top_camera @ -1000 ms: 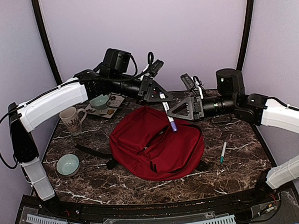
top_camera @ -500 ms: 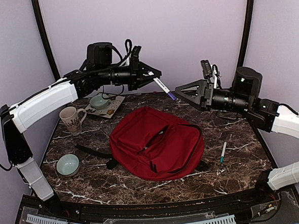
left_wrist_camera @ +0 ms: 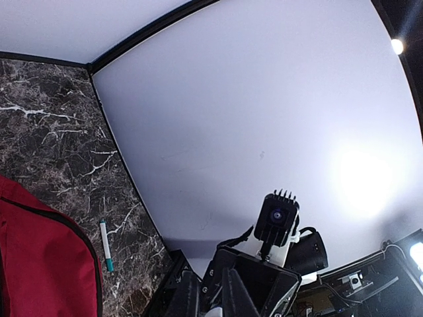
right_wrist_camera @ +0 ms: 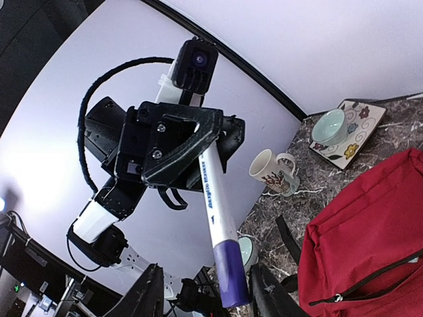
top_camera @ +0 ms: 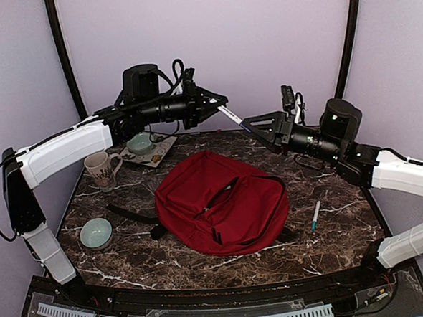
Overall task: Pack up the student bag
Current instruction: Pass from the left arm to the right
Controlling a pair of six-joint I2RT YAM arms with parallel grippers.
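Observation:
The red student bag (top_camera: 221, 201) lies flat mid-table with its zipper partly open; it also shows in the right wrist view (right_wrist_camera: 370, 244) and the left wrist view (left_wrist_camera: 39, 257). My left gripper (top_camera: 217, 105) is shut on a white marker with a purple cap (top_camera: 234, 120), held high above the bag's far edge. In the right wrist view the marker (right_wrist_camera: 218, 211) points down from the left gripper (right_wrist_camera: 178, 139). My right gripper (top_camera: 256, 130) is open, and its fingers (right_wrist_camera: 149, 294) stand on either side of the purple cap without touching it.
A teal-capped pen (top_camera: 315, 215) lies on the marble to the right of the bag. A patterned mug (top_camera: 102, 169), a pale green bowl (top_camera: 96, 232) and a cup on a flowered plate (top_camera: 140, 143) stand at the left. A black strap (top_camera: 132, 215) trails left of the bag.
My left gripper has lifted the marker from just above the bag up and back. My right gripper has risen and closed in around the marker's purple end.

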